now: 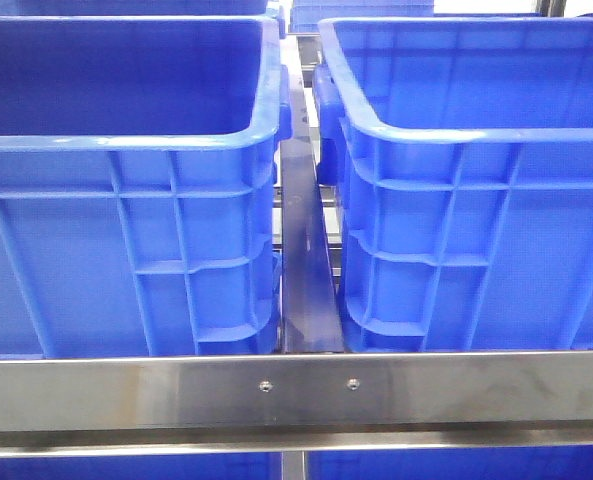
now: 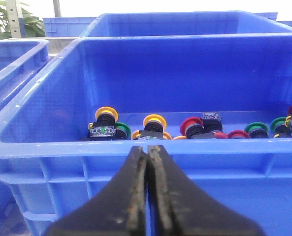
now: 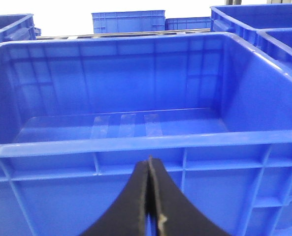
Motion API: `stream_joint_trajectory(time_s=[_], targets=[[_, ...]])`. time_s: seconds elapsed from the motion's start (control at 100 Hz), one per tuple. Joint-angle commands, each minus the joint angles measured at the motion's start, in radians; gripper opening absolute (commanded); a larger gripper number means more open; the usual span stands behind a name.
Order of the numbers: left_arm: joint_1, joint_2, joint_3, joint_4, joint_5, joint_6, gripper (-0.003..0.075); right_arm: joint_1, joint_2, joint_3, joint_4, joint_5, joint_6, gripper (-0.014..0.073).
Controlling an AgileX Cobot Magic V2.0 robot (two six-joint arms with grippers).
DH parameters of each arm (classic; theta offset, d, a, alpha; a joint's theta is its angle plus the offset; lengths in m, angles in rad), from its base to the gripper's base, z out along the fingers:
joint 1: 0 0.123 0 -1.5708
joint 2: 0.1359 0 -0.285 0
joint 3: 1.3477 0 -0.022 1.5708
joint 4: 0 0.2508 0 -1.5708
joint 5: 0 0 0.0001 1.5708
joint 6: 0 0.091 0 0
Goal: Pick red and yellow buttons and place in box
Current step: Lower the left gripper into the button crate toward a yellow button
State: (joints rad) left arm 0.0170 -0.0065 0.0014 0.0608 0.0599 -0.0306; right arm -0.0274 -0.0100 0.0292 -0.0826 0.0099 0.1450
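Note:
In the left wrist view, a blue crate (image 2: 52,142) holds several push buttons along its floor: yellow-capped ones (image 2: 107,114) (image 2: 154,121), red-capped ones (image 2: 190,126) (image 2: 239,134) and green ones (image 2: 256,130). My left gripper (image 2: 147,150) is shut and empty, outside the crate's near wall at rim height. In the right wrist view, the box (image 3: 136,142) is a blue crate with nothing on its floor. My right gripper (image 3: 149,161) is shut and empty, outside its near wall just below the rim. The front view shows both crates (image 1: 126,150) (image 1: 476,150) but no gripper.
A steel rail (image 1: 296,390) runs across the front. A dark bar (image 1: 304,270) lies in the narrow gap between the two crates. More blue crates stand behind (image 3: 128,20) and beside (image 2: 13,64) (image 3: 278,29). A green plant (image 2: 8,22) is at the far back.

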Motion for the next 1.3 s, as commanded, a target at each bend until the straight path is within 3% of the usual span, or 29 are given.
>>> stream_joint_trajectory(time_s=[0.0,0.56,0.89,1.16,1.23,1.29], targets=[[0.002,-0.029,0.051,-0.01,-0.083,-0.004,-0.002,-0.002,-0.023,-0.017,-0.002,-0.074,-0.007,-0.0064],[0.002,-0.029,-0.015,-0.01,-0.06,-0.004,-0.002,-0.002,-0.023,-0.017,-0.002,-0.074,-0.007,-0.0064],[0.002,0.066,-0.238,-0.01,0.234,-0.004,-0.002,-0.002,-0.023,-0.017,-0.002,-0.074,-0.007,-0.0064],[0.002,0.337,-0.434,-0.01,0.364,-0.004,-0.0016,-0.002,-0.023,-0.017,-0.002,-0.074,-0.007,-0.0064],[0.002,0.426,-0.488,-0.01,0.386,-0.004,0.0029,-0.002,-0.023,-0.017,-0.002,-0.074,-0.007,-0.0064],[0.002,0.505,-0.531,-0.013,0.39,-0.004,0.0134,-0.002,-0.023,-0.017,-0.002,-0.074,-0.007,-0.0064]])
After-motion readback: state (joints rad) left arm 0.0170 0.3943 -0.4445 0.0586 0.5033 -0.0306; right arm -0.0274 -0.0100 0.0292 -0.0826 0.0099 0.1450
